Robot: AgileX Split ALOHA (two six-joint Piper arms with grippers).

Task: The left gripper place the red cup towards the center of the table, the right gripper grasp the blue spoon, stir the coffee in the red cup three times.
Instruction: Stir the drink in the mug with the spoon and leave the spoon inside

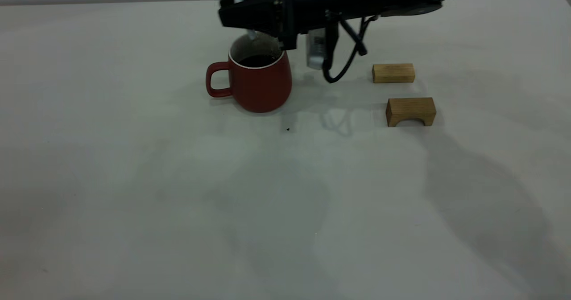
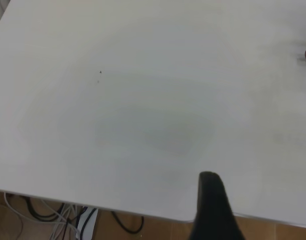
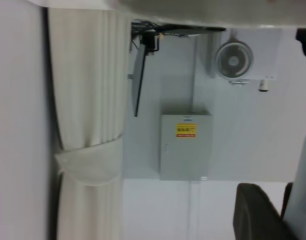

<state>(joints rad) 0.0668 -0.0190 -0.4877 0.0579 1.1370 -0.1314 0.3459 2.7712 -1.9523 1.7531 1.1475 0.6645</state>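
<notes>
- The red cup stands upright on the table, its handle pointing toward the left arm's side, with dark coffee inside.
- The right gripper hangs over the cup, pinching the blue spoon (only its grey neck shows), which points down into the cup.
- Two wooden blocks lie well apart from the cup.
- The left gripper is over bare table; open or closed, I cannot tell.

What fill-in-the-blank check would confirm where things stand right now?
1. The red cup stands upright on the table with its handle toward the view's ____.
2. The liquid in the cup is ____ in color.
3. Two wooden blocks lie to the cup's ____.
4. The right gripper hangs directly ____ the cup.

Missing words: left; dark; right; above
</notes>
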